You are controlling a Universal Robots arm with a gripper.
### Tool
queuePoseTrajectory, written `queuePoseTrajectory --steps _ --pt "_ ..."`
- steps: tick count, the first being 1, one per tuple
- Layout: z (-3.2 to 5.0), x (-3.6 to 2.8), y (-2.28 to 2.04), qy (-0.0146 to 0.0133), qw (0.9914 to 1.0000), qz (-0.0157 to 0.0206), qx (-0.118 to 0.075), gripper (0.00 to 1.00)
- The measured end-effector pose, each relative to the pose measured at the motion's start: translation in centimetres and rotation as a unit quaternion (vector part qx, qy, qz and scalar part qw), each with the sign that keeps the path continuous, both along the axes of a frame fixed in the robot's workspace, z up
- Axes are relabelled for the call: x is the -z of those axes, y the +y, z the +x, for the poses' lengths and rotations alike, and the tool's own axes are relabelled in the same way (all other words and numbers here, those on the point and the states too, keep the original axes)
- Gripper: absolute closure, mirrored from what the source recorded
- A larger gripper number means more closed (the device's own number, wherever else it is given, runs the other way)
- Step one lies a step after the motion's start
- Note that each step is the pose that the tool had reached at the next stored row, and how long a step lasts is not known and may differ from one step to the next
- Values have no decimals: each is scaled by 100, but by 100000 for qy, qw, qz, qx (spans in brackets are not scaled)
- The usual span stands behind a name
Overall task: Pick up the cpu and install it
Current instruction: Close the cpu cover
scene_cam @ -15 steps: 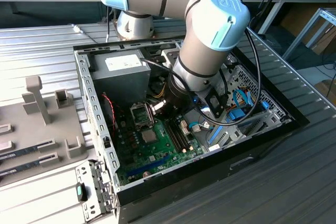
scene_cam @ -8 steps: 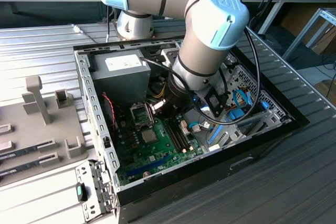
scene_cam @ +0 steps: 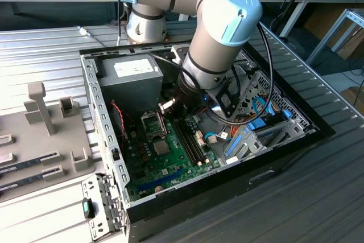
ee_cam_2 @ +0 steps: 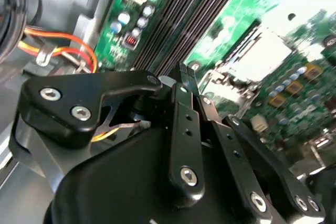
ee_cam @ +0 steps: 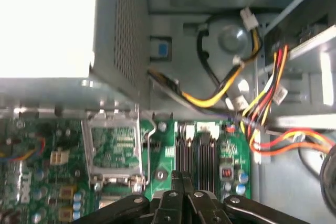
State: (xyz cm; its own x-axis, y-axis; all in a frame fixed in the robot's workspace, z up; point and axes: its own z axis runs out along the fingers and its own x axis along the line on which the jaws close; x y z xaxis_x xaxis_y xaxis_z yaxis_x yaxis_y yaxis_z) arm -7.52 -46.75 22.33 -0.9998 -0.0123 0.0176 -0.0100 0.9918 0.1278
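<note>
My gripper (scene_cam: 169, 108) hangs inside an open computer case, low over the green motherboard (scene_cam: 170, 166). In both wrist views its black fingers (ee_cam: 176, 182) meet at the tips and I see nothing between them. The square metal socket frame (ee_cam: 113, 148) lies on the board just beside the gripper (ee_cam: 181, 178), apart from it. In the second wrist view the gripper (ee_cam_2: 185, 72) stands over the black memory slots (ee_cam_2: 194, 14), with the socket frame (ee_cam_2: 265, 51) pale and glaring beyond. The cpu is in view below the frame in the exterior view.
A grey power supply (scene_cam: 128, 78) fills the case's back corner. Yellow, red and orange cables (ee_cam: 268, 108) run along the case wall near the memory slots (ee_cam: 197, 156). The silvery-grey cpu lies below the socket frame. Grey fixtures (scene_cam: 40, 106) stand at the exterior view's left.
</note>
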Motion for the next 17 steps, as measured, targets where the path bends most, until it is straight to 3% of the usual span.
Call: queuePoseTrajectory --steps 1,3,4,5,8,9,10,12,13,16,17 --pt "6 0 3 67 99997 742 -17 89" --pt "17 -1 7 236 99964 2676 -85 89" --pt "21 0 9 367 99910 4205 -306 89" --pt "21 2 9 517 99844 5263 -1807 89" --pt "24 8 9 807 99625 6764 -5337 89" --pt "31 8 10 941 99548 7428 -5850 89" --pt "46 9 10 1096 99428 8498 -6382 89" --pt "52 11 11 1253 99313 9120 -7224 89" --pt "52 20 11 1427 99107 9382 -9369 89" --pt "58 36 13 1781 98784 9573 -12125 89" --pt "65 40 15 1893 98729 9621 -12504 89"
